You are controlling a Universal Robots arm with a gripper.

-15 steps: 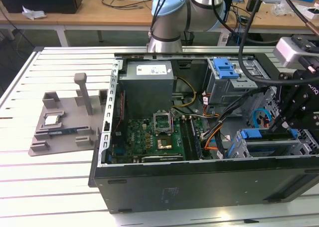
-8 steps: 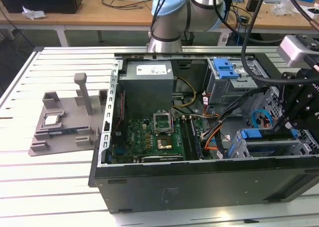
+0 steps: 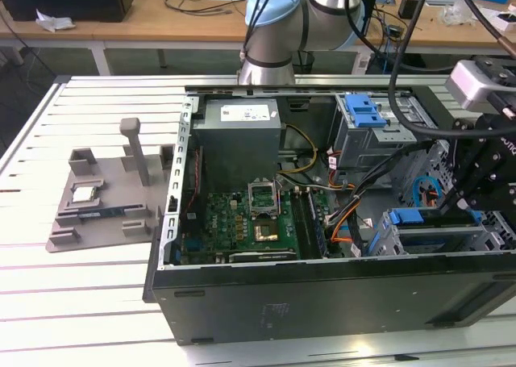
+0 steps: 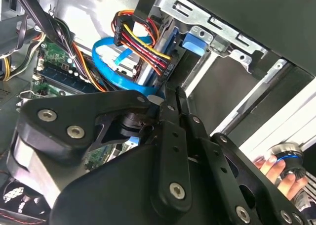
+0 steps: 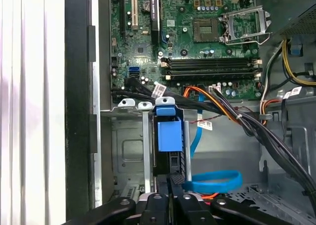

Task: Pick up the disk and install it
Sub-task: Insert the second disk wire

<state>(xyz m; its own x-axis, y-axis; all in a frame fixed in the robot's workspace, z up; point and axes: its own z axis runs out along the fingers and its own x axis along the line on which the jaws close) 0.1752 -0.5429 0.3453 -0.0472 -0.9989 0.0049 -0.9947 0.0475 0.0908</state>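
The disk (image 5: pixel 168 134), in its blue carrier, stands edge-on in the drive bay at the case's front corner. In the exterior view the disk (image 3: pixel 429 231) lies low in the bay on that view's right. My gripper (image 5: pixel 171 179) is nearly shut, its tips close together against the disk's near end. Whether they pinch any part of the carrier is hidden. In the second wrist view the gripper (image 4: pixel 170 94) points at the bay beside a blue cable loop. In the exterior view the gripper (image 3: pixel 448 210) hangs just above the disk.
The open computer case (image 3: pixel 322 302) lies on a white slatted table. It holds the motherboard (image 3: pixel 242 222), a grey power supply (image 3: pixel 238 137), a cage with a blue bracket (image 3: pixel 363 109) and cable bundles (image 5: pixel 237 118). A grey fixture (image 3: pixel 105 198) sits outside. A person's fingers (image 4: pixel 276 168) are near the case.
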